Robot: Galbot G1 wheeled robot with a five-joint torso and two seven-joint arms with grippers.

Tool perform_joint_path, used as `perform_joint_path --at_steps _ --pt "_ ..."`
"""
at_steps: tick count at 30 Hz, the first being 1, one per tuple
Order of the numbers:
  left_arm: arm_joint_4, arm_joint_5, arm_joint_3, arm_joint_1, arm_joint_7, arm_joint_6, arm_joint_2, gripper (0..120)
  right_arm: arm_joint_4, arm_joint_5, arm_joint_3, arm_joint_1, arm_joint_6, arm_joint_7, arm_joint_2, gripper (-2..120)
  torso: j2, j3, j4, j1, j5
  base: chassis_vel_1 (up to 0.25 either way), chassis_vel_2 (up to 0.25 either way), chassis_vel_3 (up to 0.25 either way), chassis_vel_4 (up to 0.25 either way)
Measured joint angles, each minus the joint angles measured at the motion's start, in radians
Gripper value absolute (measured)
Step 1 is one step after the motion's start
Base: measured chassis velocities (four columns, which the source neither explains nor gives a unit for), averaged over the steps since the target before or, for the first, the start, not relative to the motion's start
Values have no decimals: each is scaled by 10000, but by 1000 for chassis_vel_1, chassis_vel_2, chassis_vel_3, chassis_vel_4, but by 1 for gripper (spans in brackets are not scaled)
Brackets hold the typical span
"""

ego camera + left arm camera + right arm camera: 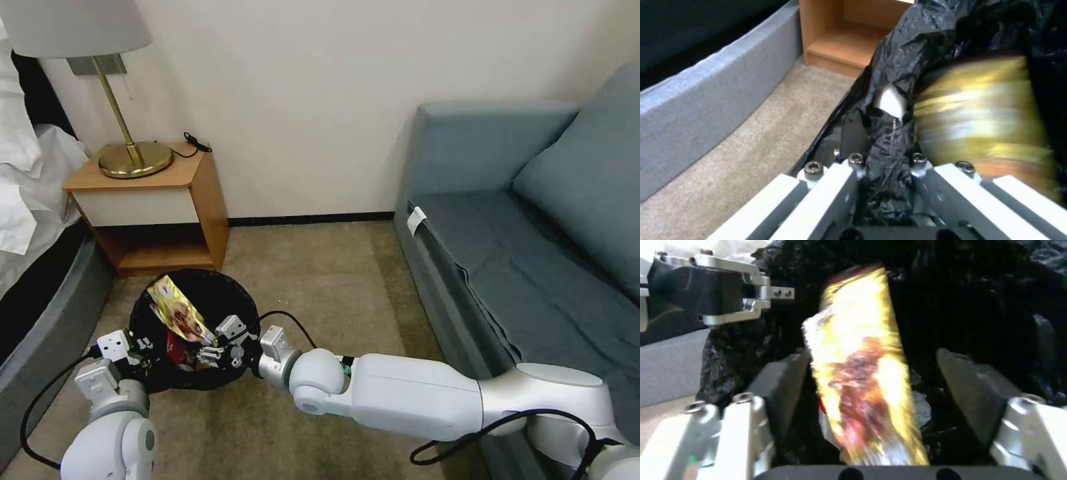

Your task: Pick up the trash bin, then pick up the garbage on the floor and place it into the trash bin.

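Note:
The trash bin [223, 300], lined with a crinkly black bag, is held just above the carpet. My left gripper [143, 347] is shut on its near rim, and the left wrist view shows the black bag [889, 140] pinched between that gripper's fingers [882, 163]. My right gripper [223, 347] hangs over the bin's mouth with its fingers [969, 383] wide apart. A shiny gold snack wrapper [177, 312] is falling into the bin; in the right wrist view it [862, 366] is blurred between the open fingers, touching neither. A red piece of garbage [175, 350] lies deeper in the bin.
A wooden nightstand [193, 200] with a brass lamp [133, 160] stands behind the bin. The bed's grey base [47, 320] is close on the left. A blue-grey sofa [520, 253] fills the right side. Bare carpet [333, 280] lies between them.

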Motion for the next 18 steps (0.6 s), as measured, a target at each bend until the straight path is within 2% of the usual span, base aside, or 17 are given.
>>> perform_joint_path --at_steps 3,4,6,10,13,17,18 --pt "-9 -39 -16 23 -4 2 0 1 114 -27 88 23 -1 -3 -87 90 -1 0 0 0 -1 0 0 0 0" --pt "-9 -39 -16 23 -4 2 0 1 114 -27 88 23 -1 -3 -87 90 -1 0 0 0 -1 0 0 0 0" --pt "2 -83 -15 41 -27 8 0 1 233 -87 450 27 -2 28 -123 98 0 1 0 0 0 0 0 0 0" --pt "5 -163 -47 59 -52 79 0 1 435 -221 1350 63 44 37 -312 100 0 1 1 0 0 0 0 0 0" --pt "-29 -290 -130 66 -104 181 0 1 693 -761 2109 96 348 -49 -674 100 -1 0 2 0 3 0 0 0 0" --pt "-129 -453 -263 114 -149 317 -1 1 1818 -1069 3389 -75 362 -110 -1938 100 -2 0 7 0 3 0 0 0 0" --pt "-129 -453 -263 114 -149 317 -1 1 1818 -1069 3389 -75 362 -110 -1938 100 -2 0 7 0 3 0 0 0 0"
